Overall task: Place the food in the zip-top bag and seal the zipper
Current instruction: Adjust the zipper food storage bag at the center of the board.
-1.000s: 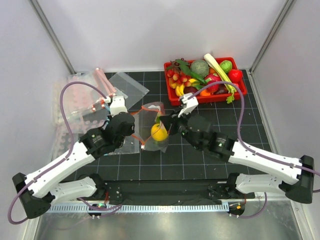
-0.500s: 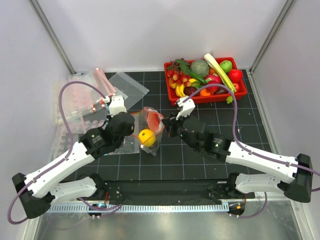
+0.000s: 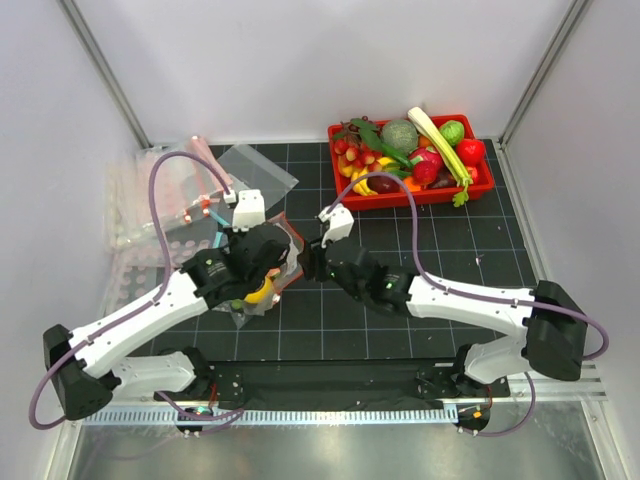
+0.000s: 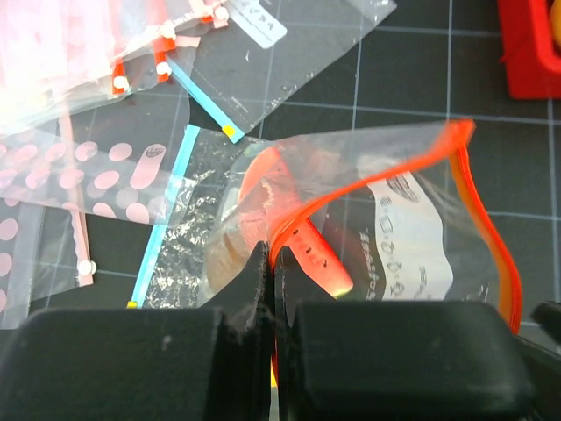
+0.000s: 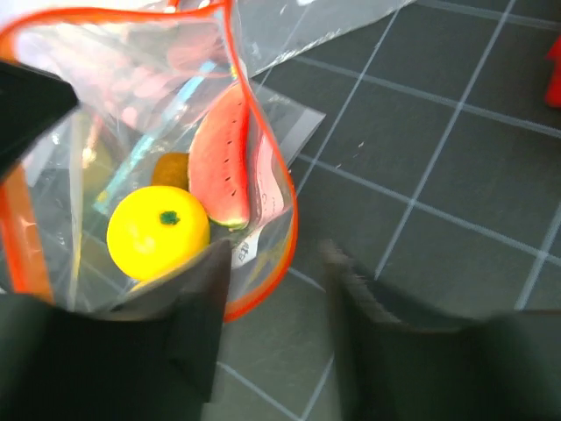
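The clear zip-top bag (image 3: 281,252) hangs open near the table's middle, and its red-orange zipper (image 4: 462,167) curves round the mouth. My left gripper (image 4: 272,261) is shut on the zipper's left end. Inside lie the food pieces: a yellow round fruit (image 5: 158,232), a red watermelon wedge (image 5: 223,167) and a small dark-orange piece (image 5: 172,167). My right gripper (image 5: 276,307) stands open just right of the bag. Its left finger (image 5: 197,316) is against the bag's rim (image 5: 289,206), and nothing is between the fingers.
A red basket (image 3: 430,197) of toy produce stands at the back right. Clear bags with pink strips and dots (image 3: 165,200) lie at the back left. One bag with a blue strip (image 4: 166,237) lies flat under the held bag.
My right gripper has opened and let go of the bag's rim. The right arm and the bag have shifted left and nearer, with the left gripper still holding the bag.
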Action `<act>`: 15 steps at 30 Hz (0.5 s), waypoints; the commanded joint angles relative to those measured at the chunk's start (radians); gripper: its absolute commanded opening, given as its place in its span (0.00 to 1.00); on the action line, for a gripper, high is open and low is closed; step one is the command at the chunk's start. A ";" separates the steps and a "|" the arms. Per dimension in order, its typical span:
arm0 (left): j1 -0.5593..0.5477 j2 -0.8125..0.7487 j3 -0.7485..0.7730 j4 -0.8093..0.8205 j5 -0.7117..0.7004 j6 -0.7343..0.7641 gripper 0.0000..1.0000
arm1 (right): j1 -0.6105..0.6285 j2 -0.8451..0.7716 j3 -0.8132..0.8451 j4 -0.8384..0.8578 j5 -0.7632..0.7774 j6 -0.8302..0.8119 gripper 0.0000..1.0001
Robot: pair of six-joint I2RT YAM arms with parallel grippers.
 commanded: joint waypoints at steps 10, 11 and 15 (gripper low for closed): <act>-0.004 0.021 0.041 0.009 0.003 0.004 0.00 | -0.069 -0.235 -0.068 0.034 0.205 -0.039 0.68; -0.002 0.015 0.038 0.009 0.005 0.002 0.00 | -0.089 -0.255 -0.099 0.054 0.200 -0.038 0.69; -0.002 0.013 0.033 0.017 0.017 0.005 0.00 | -0.255 -0.323 -0.139 0.057 0.108 0.029 0.69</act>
